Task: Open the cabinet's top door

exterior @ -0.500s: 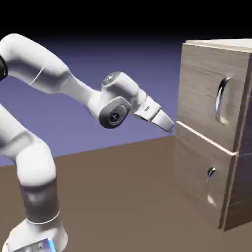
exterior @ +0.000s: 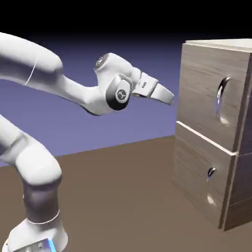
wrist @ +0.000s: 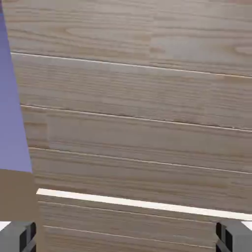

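Top door (exterior: 202,91): upper front of the cabinet (exterior: 182,172), at the exterior view's right. Looks closed, flush with the frame. Its handle (exterior: 220,100) is a curved metal bar, long axis near vertical, set toward the door's edge at the exterior view's right.

Key relation: the handle lies beyond the gripper (exterior: 172,102) toward the exterior view's right, at roughly similar height in that view. Gripper is near the door's other side edge, apart from the handle; exact gap to the wood can't be told. One arm (exterior: 74,91) only, reaching in from the exterior view's left.

Gripper: fingers spread wide, tips at the hand view's bottom corners, nothing between them. Hand view shows wood planks and the pale seam (wrist: 142,202) under the door, no handle in it.

Lower down, the other panel (exterior: 197,167) with a smaller handle (exterior: 210,186); not the target.

Step, judged: approach, early on. Next move probably needs to go across the door face to the handle, fingers either side of the upright bar. Risk: tips scraping the wood or missing the bar.
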{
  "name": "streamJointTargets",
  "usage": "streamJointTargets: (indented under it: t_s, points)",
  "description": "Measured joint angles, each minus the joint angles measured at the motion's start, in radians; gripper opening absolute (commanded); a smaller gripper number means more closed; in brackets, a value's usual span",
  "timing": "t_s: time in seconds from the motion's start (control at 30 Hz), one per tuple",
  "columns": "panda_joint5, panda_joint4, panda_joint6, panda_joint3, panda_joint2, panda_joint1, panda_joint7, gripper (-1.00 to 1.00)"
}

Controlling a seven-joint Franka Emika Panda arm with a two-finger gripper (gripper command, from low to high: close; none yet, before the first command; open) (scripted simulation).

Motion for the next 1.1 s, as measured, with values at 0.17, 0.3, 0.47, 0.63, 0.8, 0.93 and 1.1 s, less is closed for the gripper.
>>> streamJointTargets:
  t_s: [0.17,0.3,0.47,0.63,0.8,0.93,1.1]
  points:
    - [-0.217,0.042,-0.007,-0.09,-0.036,0.079,0.151,1.0]
    - [-0.391,0.076,-0.012,-0.163,-0.064,0.142,0.271,1.0]
    - [-0.609,0.118,-0.019,-0.253,-0.099,0.22,0.422,1.0]
    - [-0.826,0.161,-0.026,-0.343,-0.135,0.299,0.572,1.0]
    - [-1.044,0.203,-0.033,-0.434,-0.17,0.378,0.723,1.0]
    - [-1.218,0.237,-0.038,-0.506,-0.199,0.441,0.844,1.0]
    - [-1.435,0.279,-0.045,-0.596,-0.234,0.52,0.994,1.0]
